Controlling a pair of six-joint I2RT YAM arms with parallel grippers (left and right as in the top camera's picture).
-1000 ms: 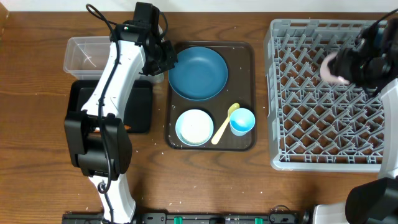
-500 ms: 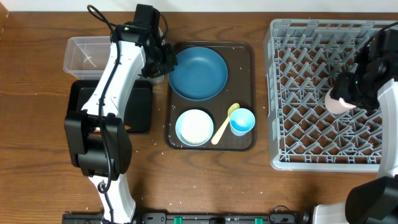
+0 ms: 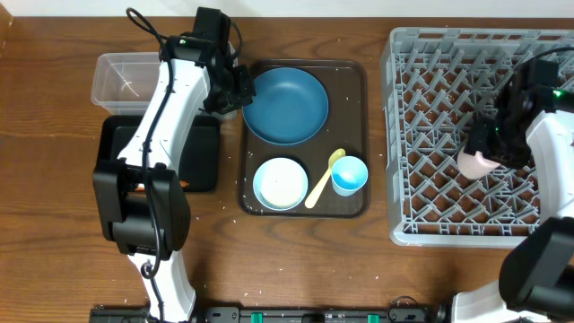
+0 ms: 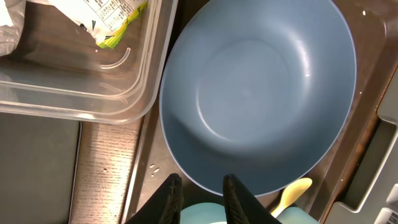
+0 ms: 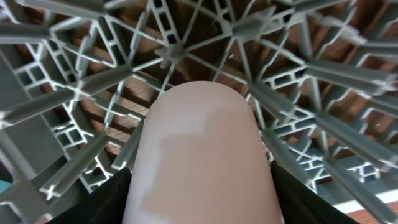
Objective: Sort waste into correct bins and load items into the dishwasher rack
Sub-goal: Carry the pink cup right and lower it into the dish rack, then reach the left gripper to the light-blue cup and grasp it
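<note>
My left gripper (image 3: 235, 90) hangs at the left rim of the blue plate (image 3: 285, 106), which lies on the brown serving tray (image 3: 348, 121). In the left wrist view its jaws (image 4: 200, 186) stand a little apart with nothing between them, just below the plate (image 4: 261, 93). The yellow-green wrapper (image 4: 106, 15) lies in the clear tub (image 4: 74, 106). My right gripper (image 3: 484, 154) is shut on the pale pink cup (image 3: 472, 163) over the grey dishwasher rack (image 3: 448, 211). The right wrist view shows the cup (image 5: 202, 143) close above the rack's pegs (image 5: 93, 81).
A white bowl (image 3: 281, 183), a pale yellow spoon (image 3: 321, 179) and a light blue cup (image 3: 350, 175) sit on the front half of the serving tray. The black tray (image 3: 204, 157) lies in front of the clear tub (image 3: 121, 79), partly under my left arm.
My right gripper has carried the pink cup from the rack's back half toward its front. The left jaws have parted slightly; the left arm has stayed in place.
</note>
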